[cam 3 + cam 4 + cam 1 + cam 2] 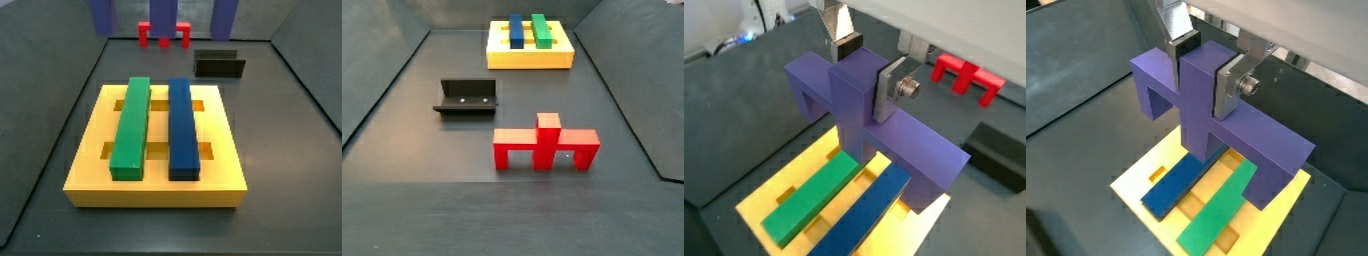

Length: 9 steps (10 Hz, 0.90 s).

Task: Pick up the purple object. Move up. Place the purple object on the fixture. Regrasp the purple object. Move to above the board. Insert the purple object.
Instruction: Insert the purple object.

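In both wrist views my gripper (867, 68) (1208, 65) is shut on the central stem of the purple object (898, 140) (1247, 135). It holds the piece in the air above the yellow board (764, 200) (1140, 185). The board carries a long green bar (818, 195) and a long blue bar (865, 215). In a side view the purple object's lower ends (162, 12) hang at the frame's top edge, above and beyond the far end of the board (154, 185); the gripper itself is out of that frame. The black fixture (221, 65) (466, 97) stands empty on the floor.
A red piece (545, 145) (163, 33) of similar shape stands on the dark floor beyond the fixture, away from the board (529, 60). It also shows in a wrist view (965, 75), with the fixture (998, 155) near it. Dark walls ring the floor.
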Available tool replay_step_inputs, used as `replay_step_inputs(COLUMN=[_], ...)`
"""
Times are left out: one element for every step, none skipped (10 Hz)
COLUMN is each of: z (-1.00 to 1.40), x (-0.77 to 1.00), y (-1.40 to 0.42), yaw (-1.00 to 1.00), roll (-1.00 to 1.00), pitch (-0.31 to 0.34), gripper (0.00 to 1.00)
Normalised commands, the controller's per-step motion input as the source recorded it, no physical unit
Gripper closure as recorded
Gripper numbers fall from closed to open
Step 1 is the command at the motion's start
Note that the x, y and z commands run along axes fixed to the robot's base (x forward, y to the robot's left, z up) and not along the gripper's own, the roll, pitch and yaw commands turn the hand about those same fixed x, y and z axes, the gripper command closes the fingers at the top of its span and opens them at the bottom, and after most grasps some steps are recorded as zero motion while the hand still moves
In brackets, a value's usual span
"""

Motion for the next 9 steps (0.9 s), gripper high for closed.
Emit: replay_step_inputs(z=[-0.68, -0.55, -0.51, -0.52, -0.53, -0.55, -0.57, -0.53, -0.44], x=[-0.03, -0.01, 0.0, 0.0, 0.0, 0.09, 0.06, 0.0, 0.0], y=[-0.52, -0.6, -0.52, -0.41, -0.3, -0.19, -0.14, -0.1, -0.07], yaw=[0.17, 0.2, 0.19, 0.16, 0.13, 0.05, 0.06, 0.06, 0.03], roll=[0.1, 0.23, 0.23, 0.18, 0.08, 0.0, 0.0, 0.0, -0.03], pitch=[-0.257, -0.209, -0.156, -0.144, -0.144, -0.1, -0.094, -0.074, -0.08], gripper=[1.0, 1.0, 1.0, 1.0, 1.0, 1.0, 1.0, 1.0, 1.0])
